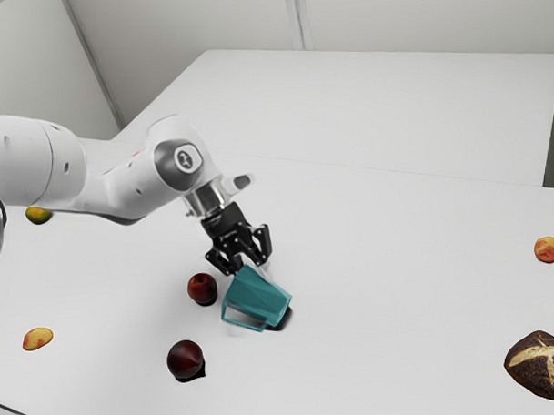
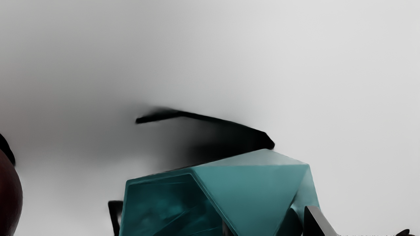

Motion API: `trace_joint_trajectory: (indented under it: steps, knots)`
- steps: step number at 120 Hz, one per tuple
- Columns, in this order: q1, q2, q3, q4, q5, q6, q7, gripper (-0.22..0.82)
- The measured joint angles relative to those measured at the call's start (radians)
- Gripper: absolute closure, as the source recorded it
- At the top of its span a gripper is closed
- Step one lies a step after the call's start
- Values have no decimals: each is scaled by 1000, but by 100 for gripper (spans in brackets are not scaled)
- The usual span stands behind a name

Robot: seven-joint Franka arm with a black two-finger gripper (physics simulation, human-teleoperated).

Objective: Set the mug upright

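Observation:
The black gripper (image 1: pixel 248 259) reaches down at the upper edge of the teal mug (image 1: pixel 258 298) in the exterior view. The mug lies tipped on the table, its handle (image 1: pixel 244 326) toward the view's bottom left. In the wrist view the gripper (image 2: pixel 210 220) stands open, its fingers (image 2: pixel 313 221) spread wide on either side of the mug (image 2: pixel 249 190). One finger overlaps the mug's side; the other is partly hidden behind it. Dark inner walls of the mug show there. Whether the fingers touch it cannot be told.
On the white table (image 1: pixel 394 248), a red fruit (image 1: pixel 201 288) sits close beside the mug, and a dark red one (image 1: pixel 185 359) lies nearer the camera. A yellowish fruit (image 1: pixel 38 338), a green-yellow one (image 1: pixel 38 216), a peach-coloured one (image 1: pixel 548 249) and a brown loaf (image 1: pixel 537 364) are farther out.

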Motion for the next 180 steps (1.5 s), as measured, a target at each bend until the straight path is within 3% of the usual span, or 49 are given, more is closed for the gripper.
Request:
trace_joint_trajectory:
  steps: [16, 51, 74, 97, 136, 180]
  knots:
    - [-9, -2, -6, 7, 0, 1, -18, 62]
    - [-54, -7, -7, 15, -5, 14, -59, 75]
    - [-74, -19, -7, 20, 30, 26, -88, 77]
    - [-124, -38, -14, 64, 268, 57, -120, 78]
    - [-124, -98, -16, 74, 548, 93, -162, 78]
    - [-125, -59, -16, 77, 684, 155, -182, 78]
